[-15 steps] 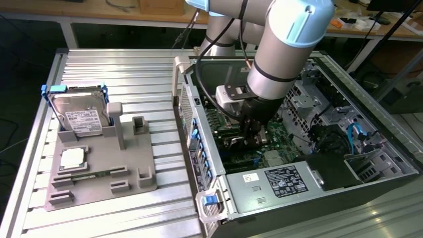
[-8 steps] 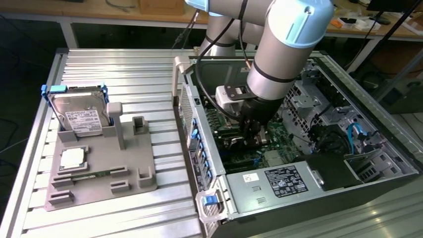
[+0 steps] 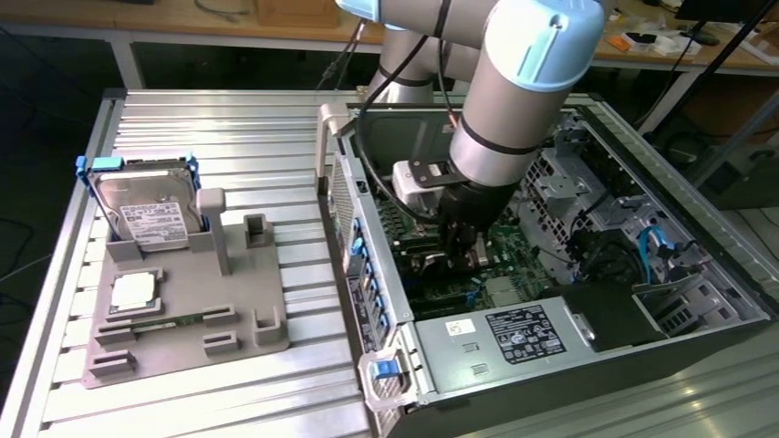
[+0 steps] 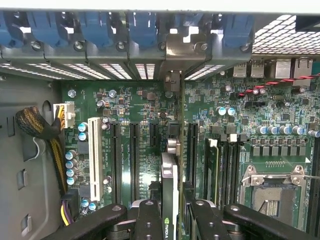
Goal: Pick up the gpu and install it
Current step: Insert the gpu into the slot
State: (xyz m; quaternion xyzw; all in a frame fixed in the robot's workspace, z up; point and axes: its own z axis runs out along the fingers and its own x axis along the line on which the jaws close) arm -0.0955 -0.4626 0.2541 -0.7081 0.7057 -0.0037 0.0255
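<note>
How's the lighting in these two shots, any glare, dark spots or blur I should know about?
Exterior view: bright light glares off the ribbed metal table, while the computer case interior lies partly in shadow. Wrist view: the motherboard is evenly lit and sharp; the gripper holding the gpu looks dark.

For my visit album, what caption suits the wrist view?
Black jaws gripper holds the thin gpu card edge-on above the green motherboard inside the open computer case.

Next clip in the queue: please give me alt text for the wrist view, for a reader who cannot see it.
The end effector grips the gpu edge-on, its black fingers on either side, directly above the green motherboard inside an open computer case. The card lines up with a row of dark expansion slots; a white slot and an empty CPU socket flank them.
</note>
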